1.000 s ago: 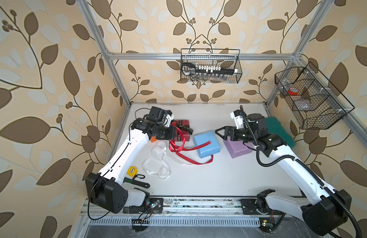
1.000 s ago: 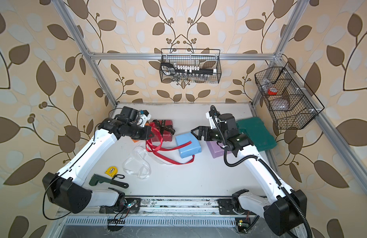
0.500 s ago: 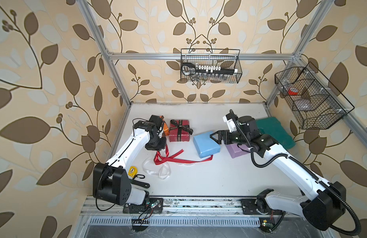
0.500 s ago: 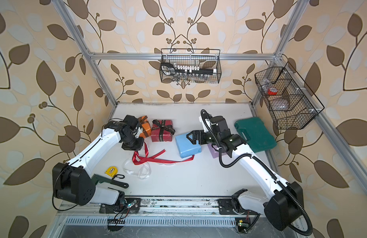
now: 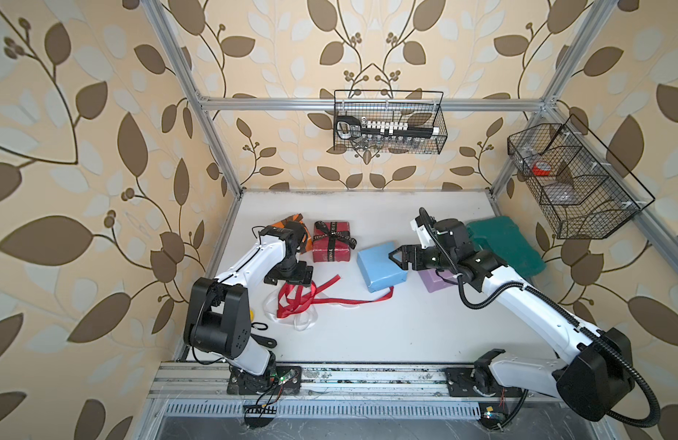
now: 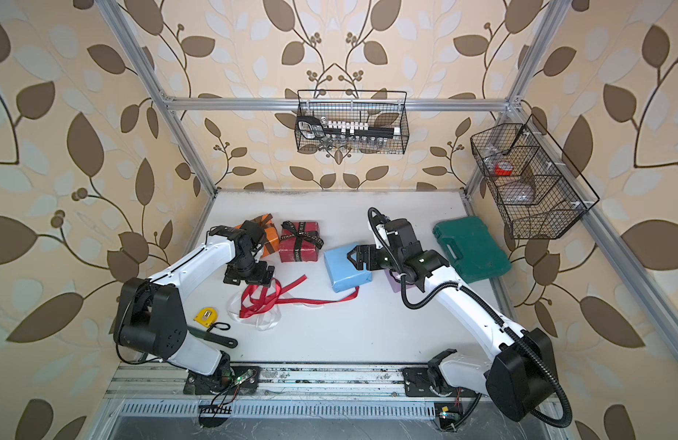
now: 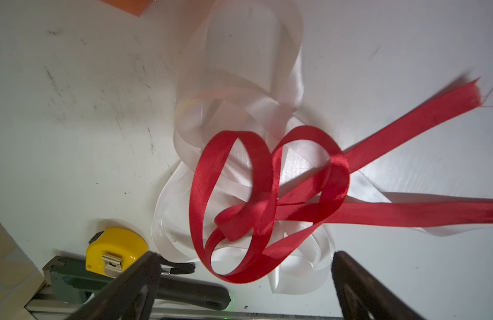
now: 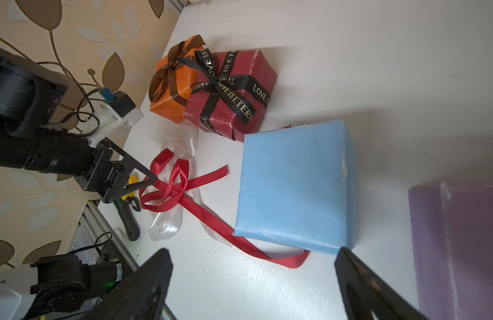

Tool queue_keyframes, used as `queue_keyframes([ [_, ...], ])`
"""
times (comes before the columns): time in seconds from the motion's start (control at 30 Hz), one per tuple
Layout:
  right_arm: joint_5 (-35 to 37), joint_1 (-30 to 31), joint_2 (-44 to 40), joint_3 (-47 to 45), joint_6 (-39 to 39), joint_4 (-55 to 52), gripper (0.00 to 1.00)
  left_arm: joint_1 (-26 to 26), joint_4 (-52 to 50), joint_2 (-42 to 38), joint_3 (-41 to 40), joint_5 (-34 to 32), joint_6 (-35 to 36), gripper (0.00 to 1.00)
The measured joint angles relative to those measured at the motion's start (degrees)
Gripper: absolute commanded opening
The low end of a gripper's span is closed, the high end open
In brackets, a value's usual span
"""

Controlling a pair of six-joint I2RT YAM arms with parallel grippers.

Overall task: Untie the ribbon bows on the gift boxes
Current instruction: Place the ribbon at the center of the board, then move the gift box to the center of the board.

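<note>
Left pincer [image 7: 245, 254] agape, red ribbon [image 5: 352, 302] lying sideways

Red ribbon [image 7: 406, 213], white ribbon [image 7: 292, 83], light-blue box [image 8: 292, 182], lilac box [image 8: 461, 235], brown-leaf beige walls [image 5: 101, 190].

Beige leaf-pattern wallpaper [image 5: 82, 133]; aluminium frame [image 5: 291, 103]; back-wall wire basket [image 5: 406, 146]; side-wall wire basket [image 5: 596, 213]; white tabletop [image 5: 387, 335].

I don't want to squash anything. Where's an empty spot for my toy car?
Best: the near middle of the table, between the red ribbon, the right arm and the front rail. Also the strip along the back wall, behind the dark red box. Crowded: the left side, with white ribbon and tape measure, and around the light blue box.
</note>
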Motion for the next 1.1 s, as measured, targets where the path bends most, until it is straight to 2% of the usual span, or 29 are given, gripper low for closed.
queue_keyframes([
  [0.07,-0.28,1.16,0.09,-1.38,0.57,0.59,0.83,0.00,0.04,-2.29,2.12,1.62,-0.35,0.99],
  [0.2,-1.20,5.31,1.66,-2.69,2.36,1.75,0.61,-0.74,5.44,-10.21,3.87,10.91,-2.69,0.99],
  [0.23,-1.40,6.71,2.62,-2.75,2.82,2.60,0.56,-1.38,9.01,-12.68,2.32,14.58,-4.33,0.99],
  [0.3,-1.73,9.14,4.55,-3.10,4.02,4.28,0.53,-3.48,17.27,-16.65,-3.13,20.83,-9.05,0.99],
  [0.4,-2.25,11.80,7.15,-4.61,5.81,7.13,0.49,-9.40,27.08,-17.31,-11.85,25.31,-16.13,0.98],
  [0.5,-2.58,12.63,9.35,-6.82,7.30,9.84,0.49,-15.65,31.98,-12.90,-16.20,25.83,-20.52,0.99],
  [0.6,-2.40,12.63,10.99,-8.48,8.41,11.56,0.49,-18.88,36.06,-10.08,-18.62,25.94,-23.32,0.99],
  [0.93,0.00,12.61,17.16,-9.29,9.94,17.62,0.49,-19.08,45.13,-1.84,-23.85,22.25,-27.10,0.99],
  [1.1,1.90,10.54,20.68,-9.25,9.92,18.29,0.49,-19.02,47.30,-1.55,-24.13,21.05,-27.28,0.99],
])
